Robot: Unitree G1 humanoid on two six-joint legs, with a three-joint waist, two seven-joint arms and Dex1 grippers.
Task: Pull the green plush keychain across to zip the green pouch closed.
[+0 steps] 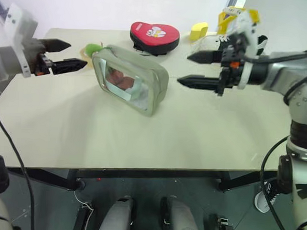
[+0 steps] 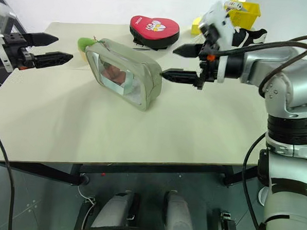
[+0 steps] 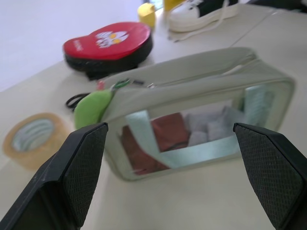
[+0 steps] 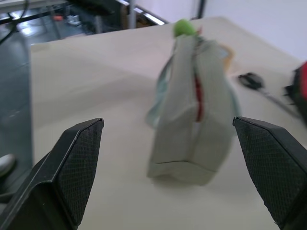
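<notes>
Left eye view: green pouch (image 1: 130,79) sits mid-frame on the tabletop (image 1: 142,140), clear window toward the camera; green plush keychain (image 1: 91,50) at its upper-left end. Left gripper (image 1: 59,55) at left edge & right gripper (image 1: 197,70) right of centre, both spread wide, empty, apart from pouch. Pouch looks soft, light, prob. slides when tugged, so brace far end. Plush is squashy; pinch near zipper.

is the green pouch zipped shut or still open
Open. The right wrist view looks along the top of the green pouch: a gap along the zipper shows red inside. The green plush keychain sits at the far end.
</notes>
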